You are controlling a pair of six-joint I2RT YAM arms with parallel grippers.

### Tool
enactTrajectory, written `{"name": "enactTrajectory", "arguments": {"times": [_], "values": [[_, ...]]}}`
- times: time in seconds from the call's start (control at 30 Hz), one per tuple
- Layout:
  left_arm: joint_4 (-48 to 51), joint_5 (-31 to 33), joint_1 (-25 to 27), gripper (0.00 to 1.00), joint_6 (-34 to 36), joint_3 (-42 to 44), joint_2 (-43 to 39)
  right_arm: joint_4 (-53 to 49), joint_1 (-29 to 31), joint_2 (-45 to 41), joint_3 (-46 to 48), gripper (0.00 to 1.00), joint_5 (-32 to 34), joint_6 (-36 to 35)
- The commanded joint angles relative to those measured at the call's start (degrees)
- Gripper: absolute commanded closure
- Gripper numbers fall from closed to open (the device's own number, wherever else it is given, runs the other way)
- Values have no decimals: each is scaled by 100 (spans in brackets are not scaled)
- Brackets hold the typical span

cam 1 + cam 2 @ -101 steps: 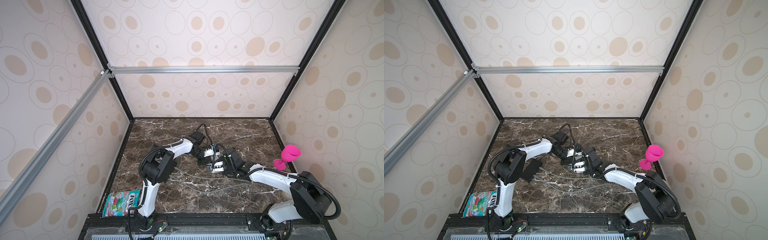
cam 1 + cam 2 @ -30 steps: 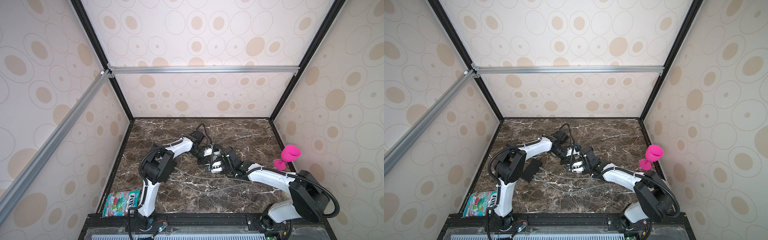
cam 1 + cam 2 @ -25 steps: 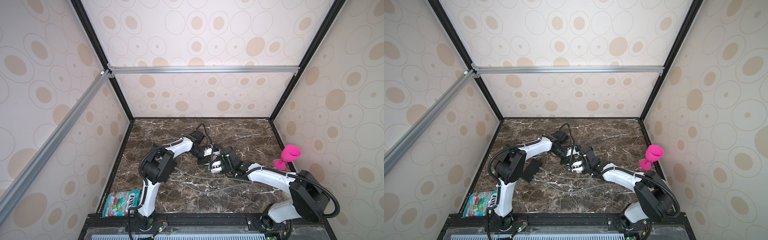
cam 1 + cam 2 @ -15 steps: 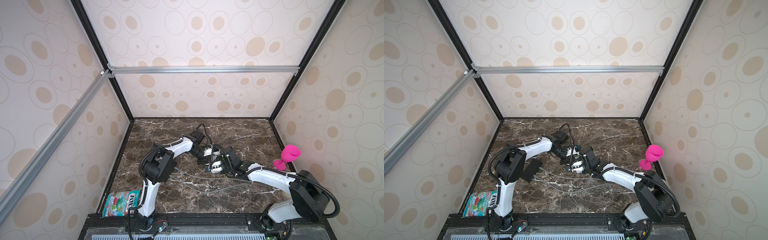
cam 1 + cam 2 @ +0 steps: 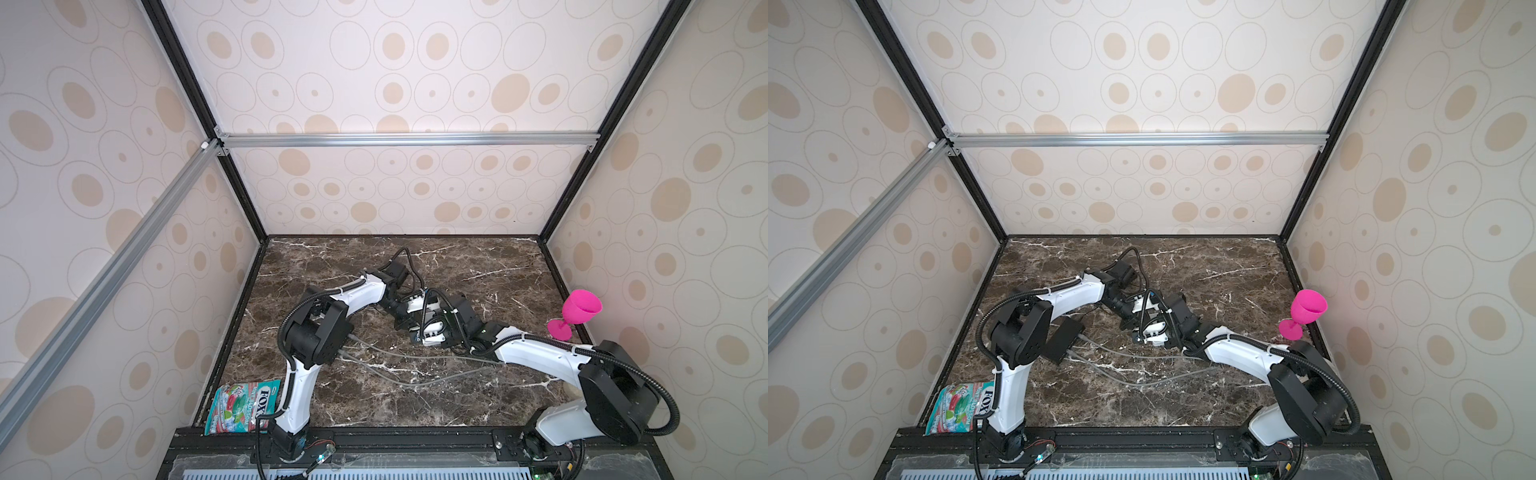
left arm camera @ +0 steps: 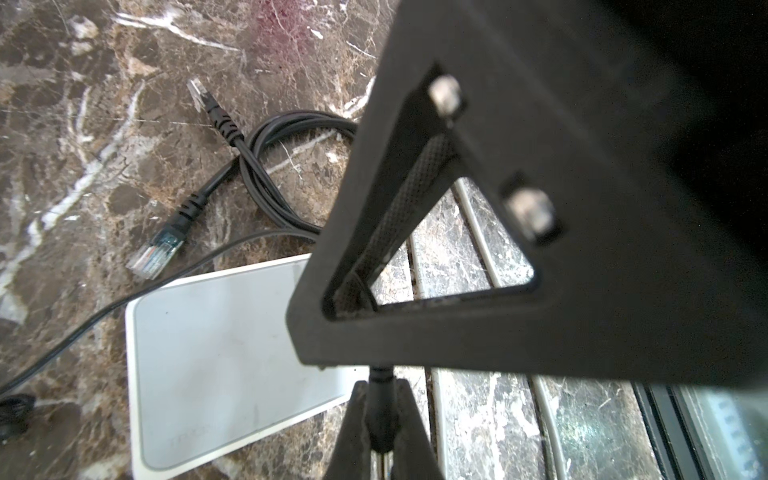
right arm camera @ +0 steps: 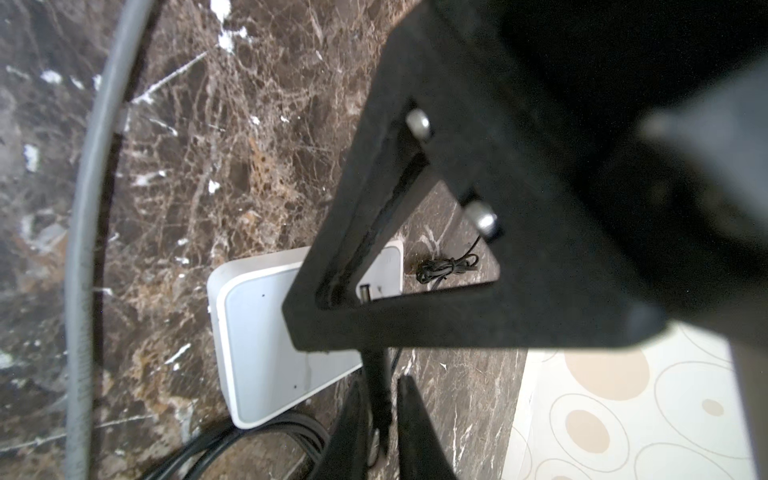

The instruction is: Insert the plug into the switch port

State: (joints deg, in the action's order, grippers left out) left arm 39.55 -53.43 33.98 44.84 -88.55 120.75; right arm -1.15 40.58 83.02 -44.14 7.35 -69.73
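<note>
Compared with a few seconds before, little had shifted. The right arm's wrist sat slightly nearer the left arm's at mid-table, while the bag, box, cables and goblet lay where they had been.

Counted left to right in both top views:
- One Fox's candy bag lay at the lower left corner of the marble table.
- One flat black box lay left of centre, beside the left arm's elbow.
- Two grey cables ran from the box toward the right.
- Two grippers met at the centre.
- One pink goblet stood at the right edge.

The left gripper was clenched on a black cable boot, and that boot's plug end was hidden. One white switch lay flat on the marble just beside the gripper. Past the switch, one coiled black cable ended in two loose RJ45 plugs.

The right gripper had a black boot between close-set fingers. Whether they pinched it could not be told. The switch lay just beneath this gripper, with one port showing on its side.
</note>
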Motion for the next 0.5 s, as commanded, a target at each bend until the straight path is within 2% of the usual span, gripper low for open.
{"name": "enactTrajectory", "arguments": {"times": [0.0,0.17,0.27,0.33,0.47], "values": [[204,-124,2,100,227,-241,146,-92,81,-111,-153,85,-53,-65],[218,-122,2,100,221,-249,166,-93,95,-107,-156,88,-42,-49],[210,-108,-3,100,210,-261,173,-96,104,-102,-156,99,-25,6],[101,-102,-3,80,160,-214,123,-85,99,-127,-201,100,-13,208],[-561,-200,-62,59,-73,293,-411,-158,15,-264,-258,100,-120,534]]}}
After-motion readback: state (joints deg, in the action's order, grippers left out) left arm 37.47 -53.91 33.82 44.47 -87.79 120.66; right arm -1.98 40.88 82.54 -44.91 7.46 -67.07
